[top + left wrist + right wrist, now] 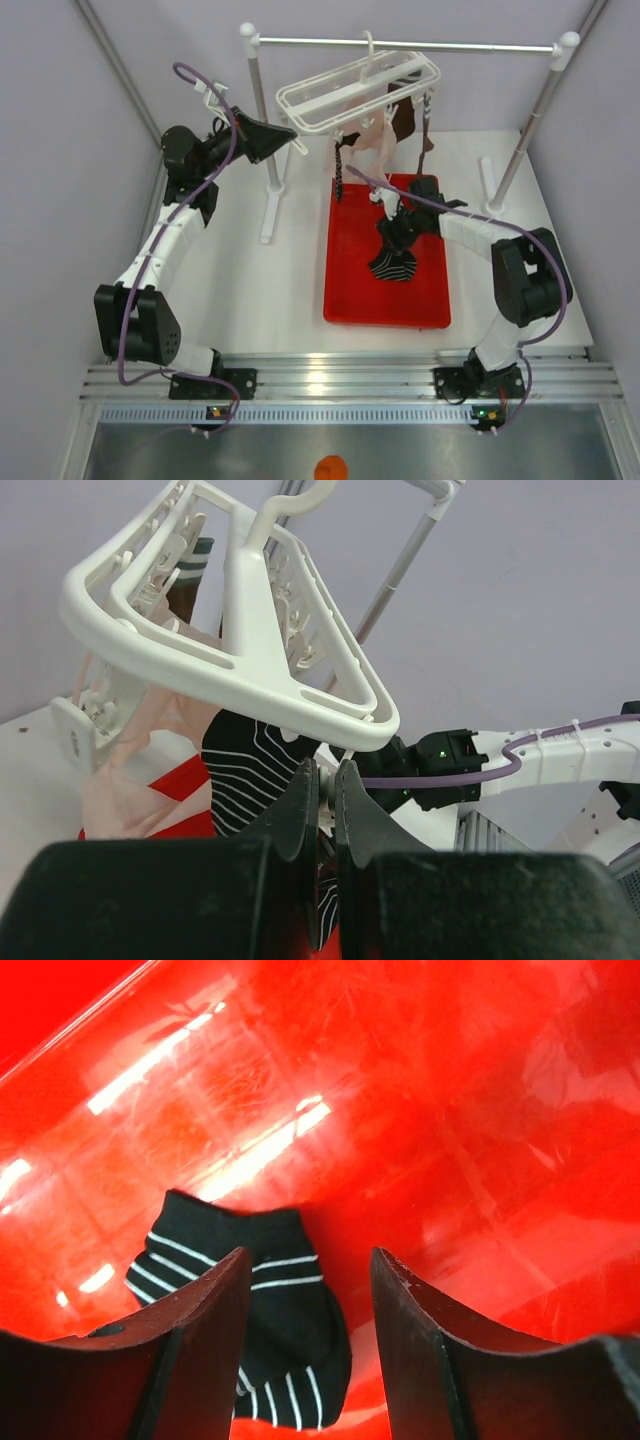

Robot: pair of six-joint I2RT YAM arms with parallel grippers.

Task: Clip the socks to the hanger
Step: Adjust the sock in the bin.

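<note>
The white lattice hanger point(355, 88) hangs by its hook from the metal crossbar and also shows in the left wrist view point(230, 630). My left gripper point(287, 135) is at its left corner, shut on a small white peg point(329, 778). A black striped sock point(340, 168) hangs clipped under the hanger and is seen close in the left wrist view point(250, 770). Dark brown socks point(405, 118) hang at the hanger's right side. My right gripper point(392, 228) is open over another black striped sock point(394, 262) that lies in the red tray. In the right wrist view this sock point(275, 1290) lies between and below the open gripper point(310, 1275).
A pale pink fabric item point(376, 142) hangs from the hanger among the socks. The red tray point(350, 280) sits right of centre. The white-posted stand point(262, 120) with its metal crossbar point(420, 44) spans the back. The right arm point(560, 755) shows in the left wrist view.
</note>
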